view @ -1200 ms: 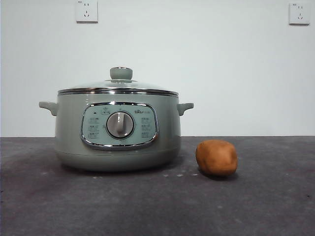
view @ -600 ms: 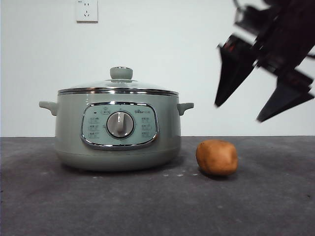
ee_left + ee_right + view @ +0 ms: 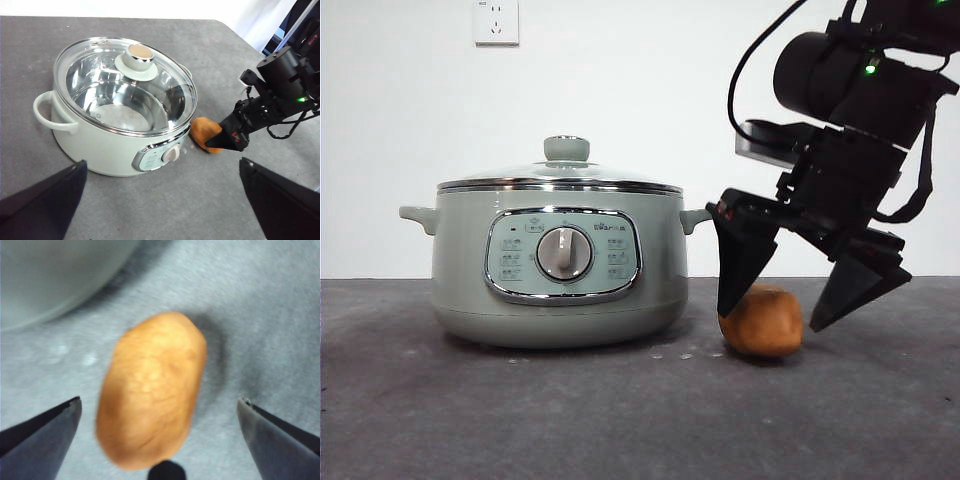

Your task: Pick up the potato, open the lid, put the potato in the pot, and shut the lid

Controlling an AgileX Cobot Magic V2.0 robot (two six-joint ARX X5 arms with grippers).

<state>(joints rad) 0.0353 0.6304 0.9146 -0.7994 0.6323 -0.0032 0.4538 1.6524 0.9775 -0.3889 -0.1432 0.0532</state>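
Note:
The orange-brown potato (image 3: 766,322) lies on the grey table just right of the sage-green pot (image 3: 558,265). The glass lid (image 3: 560,178) with its green knob sits shut on the pot. My right gripper (image 3: 775,318) is open and hangs low over the potato, one jaw on each side, not touching it; the right wrist view shows the potato (image 3: 152,387) between the spread jaws (image 3: 159,412). My left gripper (image 3: 162,172) is open and empty, held high above the table, looking down on the pot (image 3: 117,107), lid (image 3: 125,85) and potato (image 3: 202,134).
The pot's side handle (image 3: 696,218) juts out near the right gripper's left jaw. A table edge (image 3: 245,47) runs behind the right arm. Wall sockets (image 3: 496,22) sit on the back wall.
The right arm has come down from the upper right to the potato, its open jaws now straddling it. Pot, lid and potato have not moved.

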